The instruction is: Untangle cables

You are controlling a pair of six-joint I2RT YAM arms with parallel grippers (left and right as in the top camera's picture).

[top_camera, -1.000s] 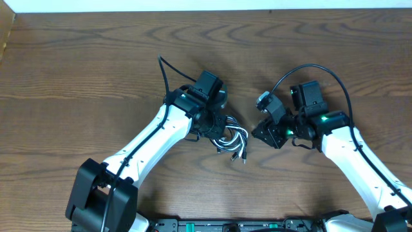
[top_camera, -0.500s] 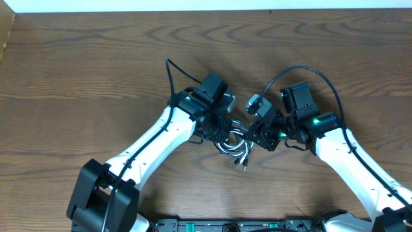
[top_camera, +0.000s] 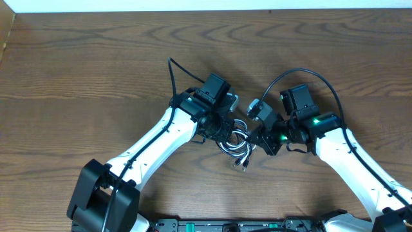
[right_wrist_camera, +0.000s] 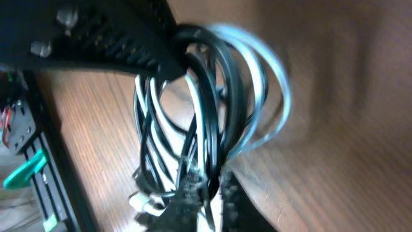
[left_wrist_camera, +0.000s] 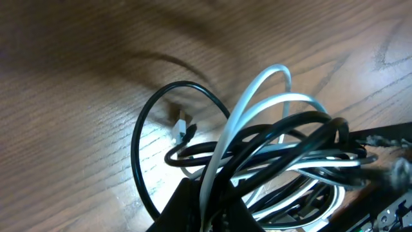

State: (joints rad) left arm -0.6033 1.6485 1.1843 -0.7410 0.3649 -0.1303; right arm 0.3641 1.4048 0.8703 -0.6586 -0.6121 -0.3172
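The white and black cables hang tangled in one coiled bundle above the wooden table between both arms, with their plug ends trailing toward the front. My left gripper is shut on the bundle's left side. In the left wrist view, white loops and black loops fan out from between its fingers. My right gripper is at the bundle's right side. In the blurred right wrist view its fingers sit closed around black and white strands.
The thicker black arm wires arch above each wrist. The left gripper's black body fills the top left of the right wrist view, very close. A black rail runs along the table's front edge.
My right gripper was already beside the cable bundle and has now closed on it. My left gripper shifted slightly right, still holding the cables.
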